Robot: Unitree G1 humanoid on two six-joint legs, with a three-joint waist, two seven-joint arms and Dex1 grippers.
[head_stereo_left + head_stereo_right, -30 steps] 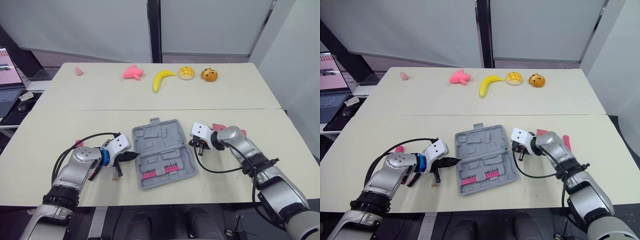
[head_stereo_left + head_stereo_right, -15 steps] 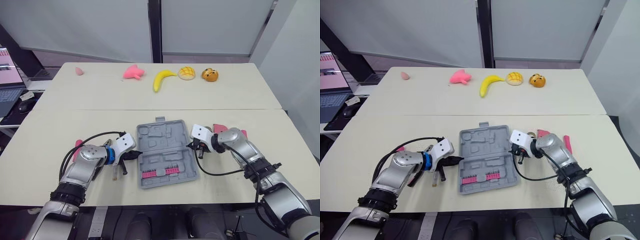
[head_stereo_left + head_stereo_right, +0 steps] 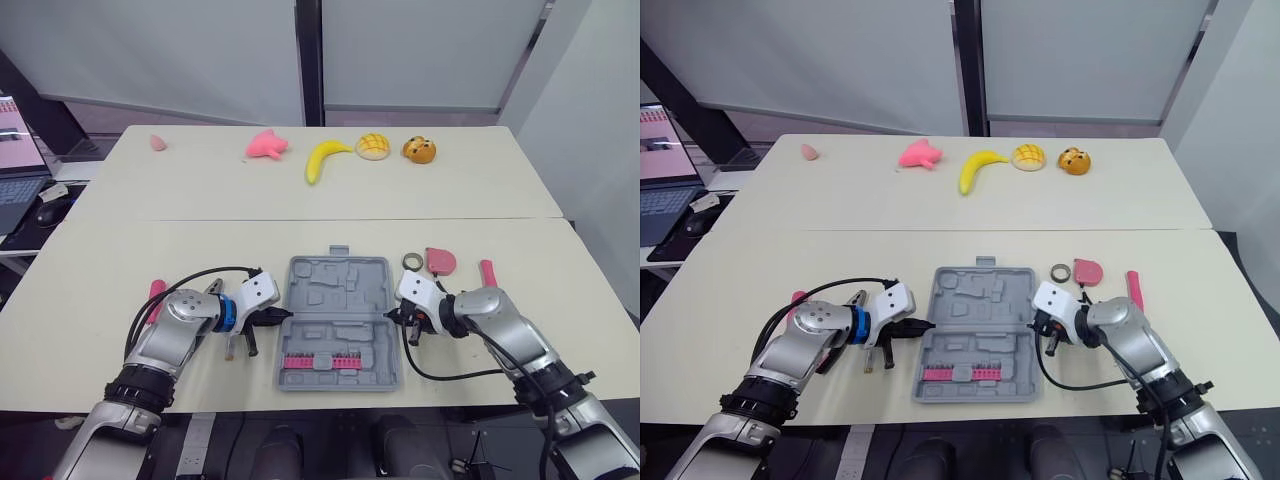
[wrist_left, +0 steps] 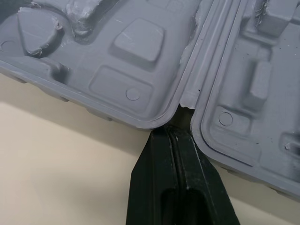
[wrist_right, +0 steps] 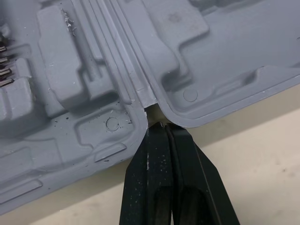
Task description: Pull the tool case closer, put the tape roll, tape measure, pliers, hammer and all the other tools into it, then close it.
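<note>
The grey tool case (image 3: 338,320) lies open and square to the front edge, a row of pink bits (image 3: 320,360) in its near half. My left gripper (image 3: 283,314) is shut, its tip pressed into the hinge notch on the case's left side (image 4: 171,131). My right gripper (image 3: 390,314) is shut too, its tip in the right hinge notch (image 5: 161,125). A tape roll (image 3: 411,261), a pink tape measure (image 3: 439,261) and a pink-handled tool (image 3: 487,272) lie right of the case. Left of it lie a pink handle (image 3: 155,292) and a small tool (image 3: 232,345) under my left forearm.
On the far table stand a pink toy (image 3: 266,145), a banana (image 3: 323,158), a bun (image 3: 372,145), an orange toy (image 3: 418,150) and a small pink piece (image 3: 158,142). A laptop (image 3: 12,195) sits off the left edge. A seam (image 3: 300,219) joins the two tables.
The case has turned from skewed to square and slid toward the front edge, both shut grippers moving with it at its sides. The tape roll and tape measure now show beside it.
</note>
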